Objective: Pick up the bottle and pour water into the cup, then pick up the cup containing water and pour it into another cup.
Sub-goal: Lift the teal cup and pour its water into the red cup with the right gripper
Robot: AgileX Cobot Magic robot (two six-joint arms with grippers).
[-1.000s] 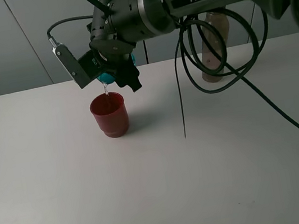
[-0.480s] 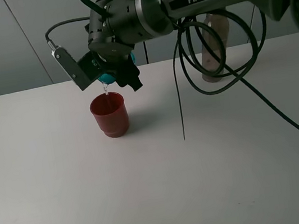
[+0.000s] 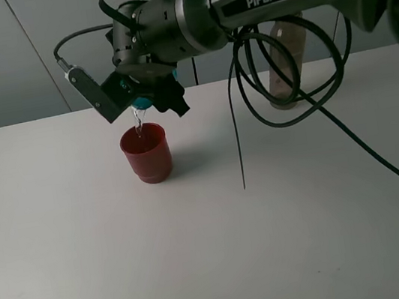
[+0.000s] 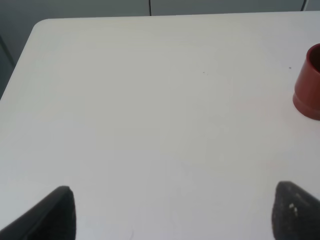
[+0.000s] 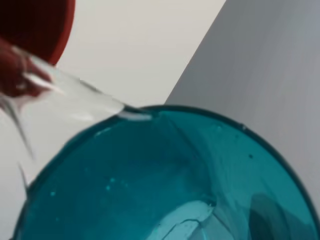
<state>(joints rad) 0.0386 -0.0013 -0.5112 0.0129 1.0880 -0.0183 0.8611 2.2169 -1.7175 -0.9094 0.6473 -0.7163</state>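
My right gripper (image 3: 147, 95) holds the teal cup (image 3: 144, 101) tipped steeply over the red cup (image 3: 146, 152), and a thin stream of water (image 3: 138, 120) falls from its rim into the red one. The right wrist view is filled by the teal cup's open mouth (image 5: 165, 180), water running off its lip (image 5: 75, 97) toward the red cup (image 5: 35, 25). The grey-brown bottle (image 3: 282, 60) stands upright at the back right, partly behind cables. Only the two dark fingertips (image 4: 57, 212) of my left gripper (image 4: 175, 212) show, spread wide with nothing between them, and the red cup (image 4: 308, 84) sits far off.
Black cables (image 3: 288, 82) loop down from the right arm in front of the bottle, one strand hanging to the white table (image 3: 223, 252). A grey wall panel runs behind the table's far edge.
The right wrist has rolled a little further and risen slightly, tipping the teal cup more steeply. The stream keeps falling into the red cup. Nothing else moved.
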